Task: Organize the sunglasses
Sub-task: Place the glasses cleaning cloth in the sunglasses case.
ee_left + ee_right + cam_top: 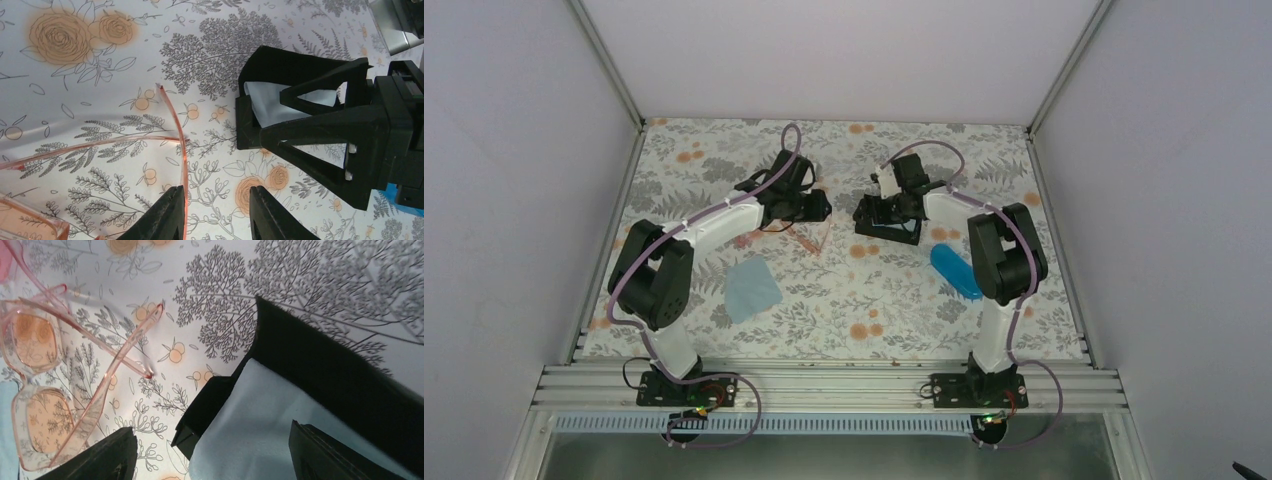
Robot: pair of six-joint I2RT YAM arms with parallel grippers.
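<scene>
The sunglasses [809, 238] have a thin pink translucent frame and lie on the floral table with their arms unfolded. They show in the left wrist view [182, 145] and the right wrist view [35, 340]. My left gripper [816, 207] is open just above them. In its wrist view [215, 212] one thin arm runs along the inner side of the left finger, not clamped. My right gripper [886, 215] is open over an open black case [894, 232] with a pale cloth in it. Its fingers straddle that cloth [220, 452].
A glossy blue oval case [956, 270] lies by the right arm's elbow. A light blue cloth [752, 288] lies flat at the near left. The black case [280, 65] sits right of the sunglasses, the two grippers close together. Walls enclose the table.
</scene>
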